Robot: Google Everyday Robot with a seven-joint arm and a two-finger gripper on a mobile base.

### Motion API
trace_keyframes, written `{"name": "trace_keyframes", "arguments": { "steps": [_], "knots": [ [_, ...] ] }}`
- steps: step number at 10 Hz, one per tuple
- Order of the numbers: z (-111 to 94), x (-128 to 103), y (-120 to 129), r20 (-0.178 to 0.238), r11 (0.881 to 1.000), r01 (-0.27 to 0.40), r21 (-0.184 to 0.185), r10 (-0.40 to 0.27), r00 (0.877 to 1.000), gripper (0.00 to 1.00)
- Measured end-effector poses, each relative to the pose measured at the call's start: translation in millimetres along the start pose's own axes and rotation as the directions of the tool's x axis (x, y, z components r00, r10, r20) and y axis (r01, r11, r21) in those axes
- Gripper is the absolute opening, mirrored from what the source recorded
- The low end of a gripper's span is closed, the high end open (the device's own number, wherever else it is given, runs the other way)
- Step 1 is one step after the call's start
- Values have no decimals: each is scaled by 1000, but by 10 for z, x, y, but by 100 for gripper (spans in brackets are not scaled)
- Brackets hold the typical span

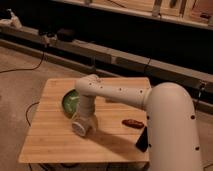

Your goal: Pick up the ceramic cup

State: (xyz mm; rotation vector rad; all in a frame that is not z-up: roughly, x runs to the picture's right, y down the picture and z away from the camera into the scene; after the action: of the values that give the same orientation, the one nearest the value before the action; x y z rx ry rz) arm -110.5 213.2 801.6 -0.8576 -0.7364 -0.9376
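Observation:
My white arm reaches from the right across the wooden table and bends down at its middle. My gripper is at the arm's low end, just in front of the round green bowl. A white round shape with a greyish circular face sits at that end. It is the rounded end cap of my wrist joint.
A small reddish-brown object lies on the table to the right of the gripper. A dark flat object sits at the table's front right, partly behind my arm. Cables run over the floor on the left, and a long low ledge runs along the back.

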Motion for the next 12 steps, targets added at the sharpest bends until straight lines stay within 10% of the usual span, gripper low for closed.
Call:
{"name": "trace_keyframes", "arguments": {
  "steps": [7,12],
  "knots": [
    [306,51,13,-54,995,93,-36,-95,994,77],
    [331,-63,-70,-60,968,250,32,-248,967,27]
  ]
}}
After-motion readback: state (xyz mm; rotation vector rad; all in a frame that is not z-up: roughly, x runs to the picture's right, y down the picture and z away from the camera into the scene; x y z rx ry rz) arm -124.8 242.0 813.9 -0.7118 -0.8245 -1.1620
